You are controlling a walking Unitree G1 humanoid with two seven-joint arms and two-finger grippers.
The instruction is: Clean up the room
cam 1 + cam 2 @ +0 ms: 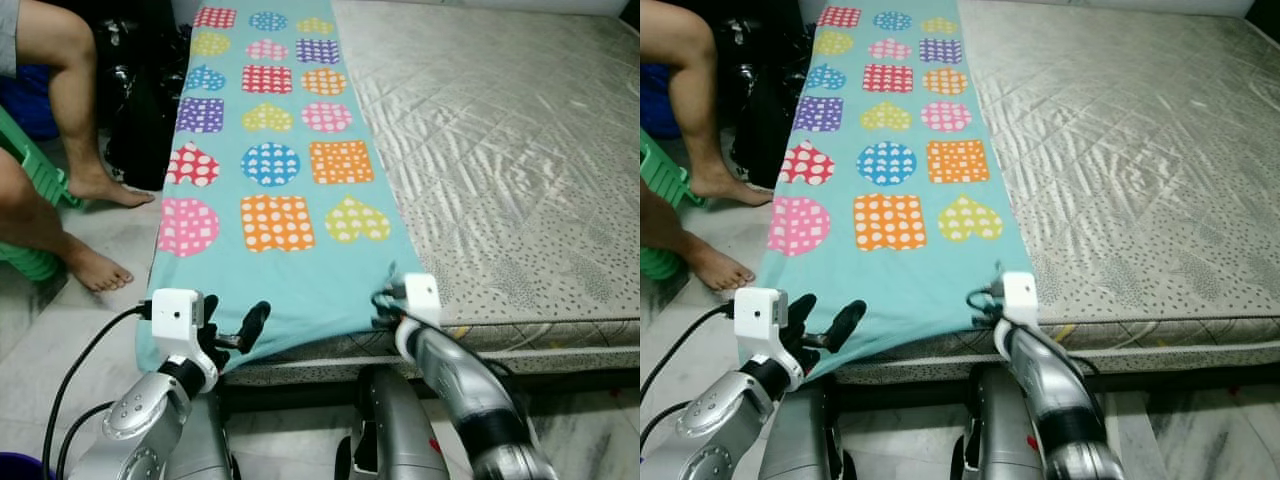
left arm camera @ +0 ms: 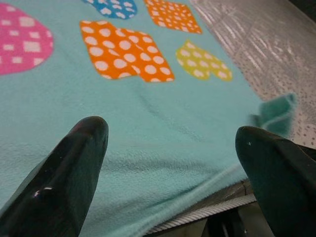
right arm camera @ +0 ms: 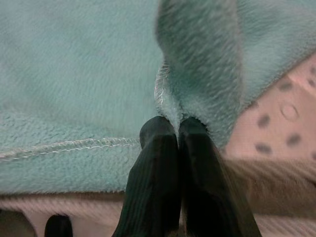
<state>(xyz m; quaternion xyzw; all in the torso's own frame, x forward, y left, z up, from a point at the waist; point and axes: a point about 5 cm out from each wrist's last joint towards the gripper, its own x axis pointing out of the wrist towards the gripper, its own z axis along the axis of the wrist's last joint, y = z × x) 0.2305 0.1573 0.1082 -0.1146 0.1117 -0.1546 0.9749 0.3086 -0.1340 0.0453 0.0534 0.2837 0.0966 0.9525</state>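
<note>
A wide mattress (image 1: 500,150) in shiny beige quilted fabric, speckled with dark dots toward its near edge, takes up the middle and right of the scene. It sits low over a pale tiled floor (image 1: 40,340), with a dark gap under its near edge.

Along the mattress's left side lies one long teal fleece blanket (image 1: 300,280), running from the near edge to the far end and hanging slightly over the near-left corner. It is printed with polka-dotted hearts, circles and squares in pink, orange, yellow, blue, purple and red, set three across; six rows can be counted, so eighteen shapes in all.

On the far left a person sits on a green plastic chair (image 1: 30,180), two bare legs (image 1: 70,100) showing, both feet flat on the tiles. Dark bags (image 1: 150,90) stand between the legs and the blanket's edge.

Two silver arms reach to the near edge. The right gripper (image 3: 178,129) is clenched on the blanket's near right corner, a fold of teal fleece and its stitched hem pinched between the two black fingertips (image 3: 158,143). The left gripper (image 1: 240,335) is released, its two black fingers (image 2: 74,168) spread wide apart just before the blanket's near left edge, with nothing between them.
</note>
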